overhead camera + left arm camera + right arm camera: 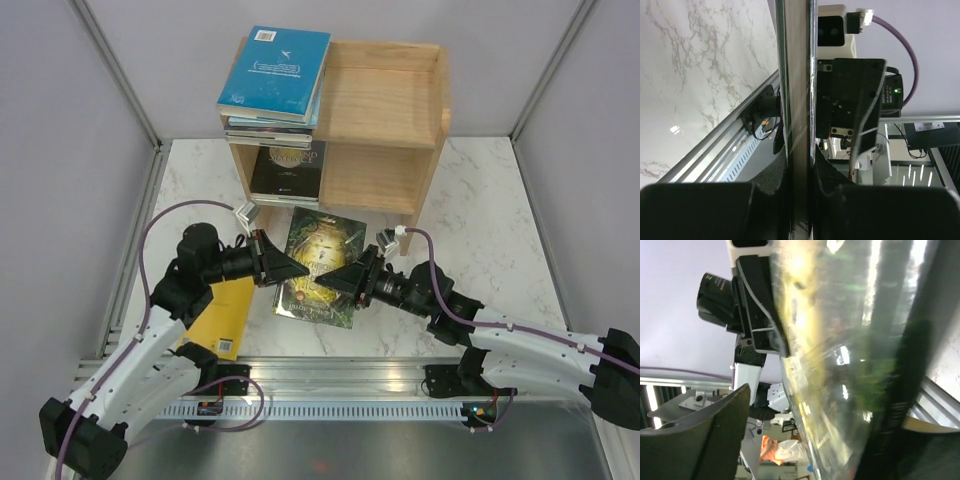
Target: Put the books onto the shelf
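Grey walls (pixel 60 110) are set around a white marbled bench (pixel 490 230). The wooden shelf (pixel 385 100) is placed at its rear, loaded with stacked books (pixel 275 75). Before it, the green book (pixel 322 245) is clamped by the left jaws; the right jaws are spread around it.

Pale grey walls (pixel 60 150) framed in aluminium enclose a white marble tabletop (pixel 500 230).
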